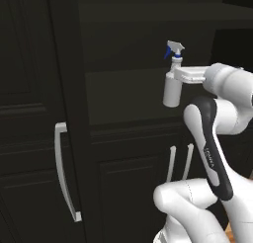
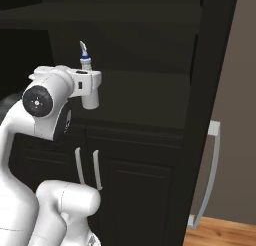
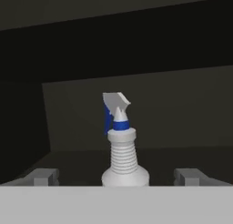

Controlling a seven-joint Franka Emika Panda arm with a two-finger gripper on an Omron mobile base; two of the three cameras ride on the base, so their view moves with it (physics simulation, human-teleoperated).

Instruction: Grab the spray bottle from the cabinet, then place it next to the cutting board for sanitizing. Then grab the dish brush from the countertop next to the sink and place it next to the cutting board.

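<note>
The spray bottle point(image 3: 122, 150), white with a blue trigger, stands upright on the shelf of the dark cabinet's point(image 1: 123, 34) open niche. In the hand view it sits centred between my two fingertips point(image 3: 43, 176), with gaps on both sides. My gripper point(image 3: 116, 177) is open, level with the bottle's neck, and holds nothing. From the left base view the hand point(image 1: 190, 75) reaches in from the right across the spray bottle point(image 1: 171, 91). In the right base view the spray bottle's head point(image 2: 84, 52) rises above the hand point(image 2: 85, 82). The cutting board, dish brush, countertop and sink are out of view.
A tall cabinet door with a silver bar handle point(image 1: 62, 173) stands at the left. Two slim handles point(image 1: 179, 163) mark the lower doors under the niche. At the right are another bar handle point(image 2: 210, 175), a grey-brown wall point(image 2: 245, 90) and wooden floor point(image 2: 220, 232).
</note>
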